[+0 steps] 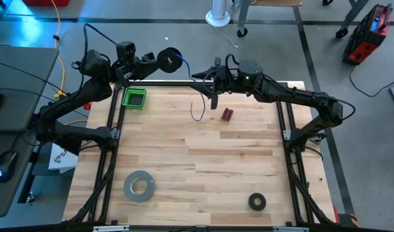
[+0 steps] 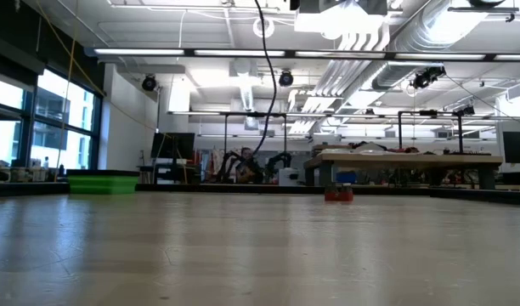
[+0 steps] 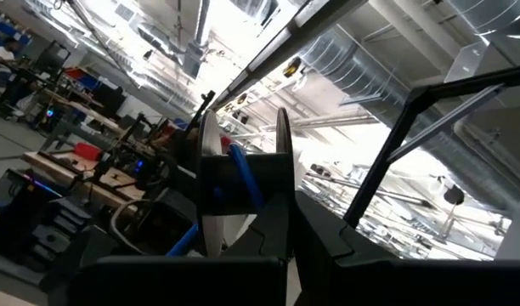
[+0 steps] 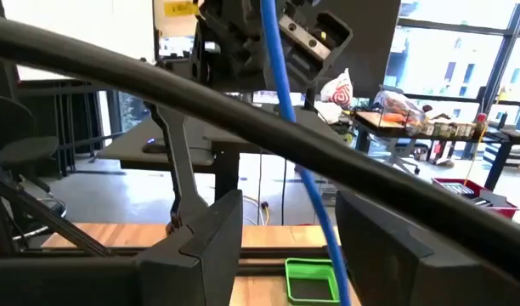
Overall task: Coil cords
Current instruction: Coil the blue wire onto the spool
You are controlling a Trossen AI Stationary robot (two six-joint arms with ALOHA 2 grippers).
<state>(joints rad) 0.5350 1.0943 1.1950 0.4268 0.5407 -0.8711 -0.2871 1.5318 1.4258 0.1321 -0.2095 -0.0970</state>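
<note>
High above the wooden counter, beyond the green tray, the left claw clamps the black spool — blue cord apparently trails between the right claw's spread fingers.

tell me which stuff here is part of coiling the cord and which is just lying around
In the job:
- blue cord
- black spool, held in the left claw
- right claw, open by the cord

Lying about:
- green bin
- red block
- grey tape roll
- black ring
</note>
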